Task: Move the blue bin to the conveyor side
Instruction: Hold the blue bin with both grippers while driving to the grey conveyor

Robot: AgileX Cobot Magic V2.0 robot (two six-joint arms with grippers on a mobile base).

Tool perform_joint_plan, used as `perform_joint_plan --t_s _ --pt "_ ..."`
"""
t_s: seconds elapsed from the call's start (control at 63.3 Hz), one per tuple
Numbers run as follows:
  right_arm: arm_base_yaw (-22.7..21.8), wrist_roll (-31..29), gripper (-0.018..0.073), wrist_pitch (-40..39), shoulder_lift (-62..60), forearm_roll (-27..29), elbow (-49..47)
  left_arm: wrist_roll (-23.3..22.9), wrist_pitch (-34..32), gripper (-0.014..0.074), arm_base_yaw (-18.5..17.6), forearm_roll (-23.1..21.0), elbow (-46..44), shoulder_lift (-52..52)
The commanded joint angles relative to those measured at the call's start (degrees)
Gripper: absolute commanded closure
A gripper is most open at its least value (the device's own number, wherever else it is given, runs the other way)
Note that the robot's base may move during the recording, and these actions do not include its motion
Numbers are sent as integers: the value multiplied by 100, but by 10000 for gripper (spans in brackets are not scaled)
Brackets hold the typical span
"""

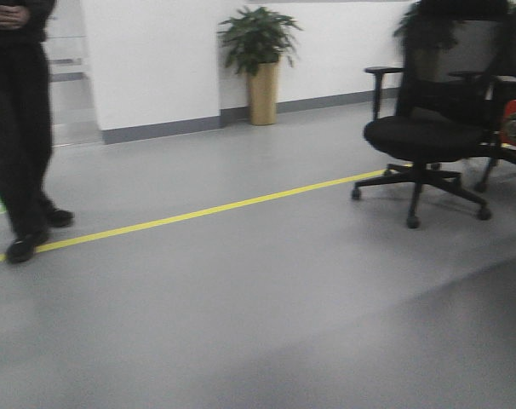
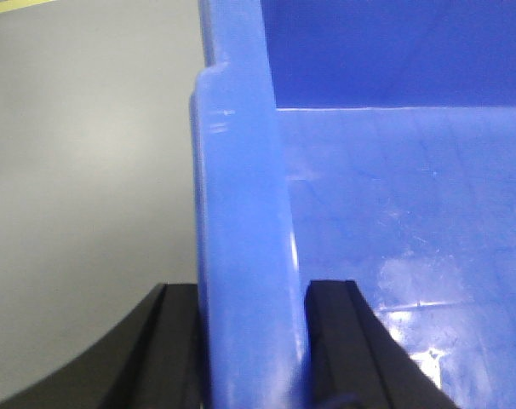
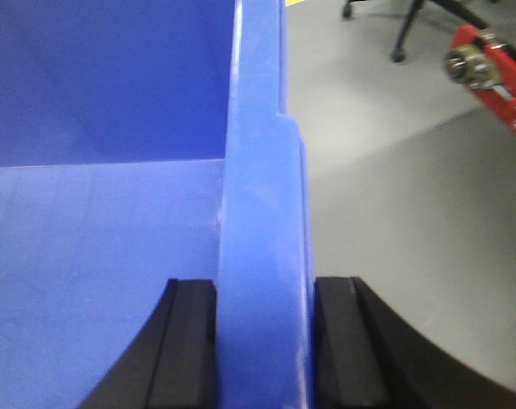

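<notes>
The blue bin (image 2: 411, 221) is carried between the two arms. The left gripper (image 2: 254, 341) is closed on its left wall, with its black fingers (image 2: 343, 349) one inside and one outside, and the right gripper (image 3: 265, 341) is closed in the same way on the opposite wall. The grey floor (image 1: 283, 324) shows beside the bin in both wrist views, but I cannot tell if the bottom of the bin is off the floor. Only a piece of the conveyor's red frame appears, at the right, so the way to it cannot be fully judged from here. The first danger, I think, is slipping: the plastic is glossy and each gripper takes only a narrow piece of the wall, so a quick start or stop of the base can let the bin slide down or tilt. The second danger is that the arms do not move together; then the walls bend and one side can come loose. The third is collision: a person (image 1: 20, 128) stands at the left on the yellow line (image 1: 198, 213), an office chair (image 1: 424, 128) stands at the right, and the red frame of the conveyor is near the right side of the bin. A wide turn can bring the bin against any of these.
</notes>
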Motion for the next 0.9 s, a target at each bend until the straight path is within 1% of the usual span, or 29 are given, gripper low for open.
perform_joint_plan --t_s 0.0,0.885 --pt "-26 -30 640 -684 -116 -294 -98 74 -455 616 -33 22 -79 -122" --pt "-26 -30 640 -684 -116 -294 -98 74 -455 616 -33 34 -79 -122"
